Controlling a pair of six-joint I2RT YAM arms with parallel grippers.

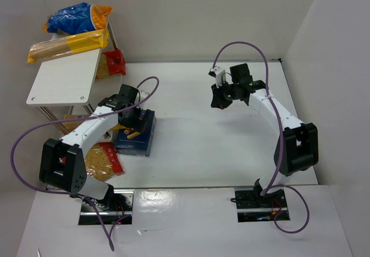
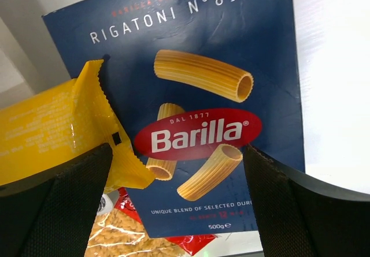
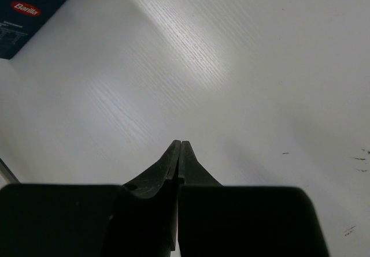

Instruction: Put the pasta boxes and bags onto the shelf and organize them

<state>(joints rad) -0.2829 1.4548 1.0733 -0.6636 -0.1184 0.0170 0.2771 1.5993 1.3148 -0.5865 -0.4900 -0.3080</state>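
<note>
The dark blue Barilla rigatoni box [image 1: 140,134] lies flat on the white floor by the shelf's foot. My left gripper [image 1: 129,117] hovers just over it, open and empty; in the left wrist view [image 2: 179,205] the box [image 2: 196,89] fills the gap between the wide-apart fingers [image 2: 63,211]. A yellow spaghetti bag end [image 2: 58,127] overlaps the box's left edge. A clear red-ended short pasta bag [image 2: 124,237] pokes out under the box's near corner. The shelf's white top board [image 1: 63,81] carries a spaghetti bag [image 1: 69,44] and the blue-orange bag [image 1: 78,17]. My right gripper [image 1: 222,98] is shut and empty [image 3: 181,144].
A red-ended short pasta bag [image 1: 113,63] sits on a lower tier behind the board. The short pasta bag [image 1: 104,161] under the box's near corner lies on the floor by the left arm's base. White walls enclose the floor. The box's corner shows in the right wrist view [image 3: 26,11].
</note>
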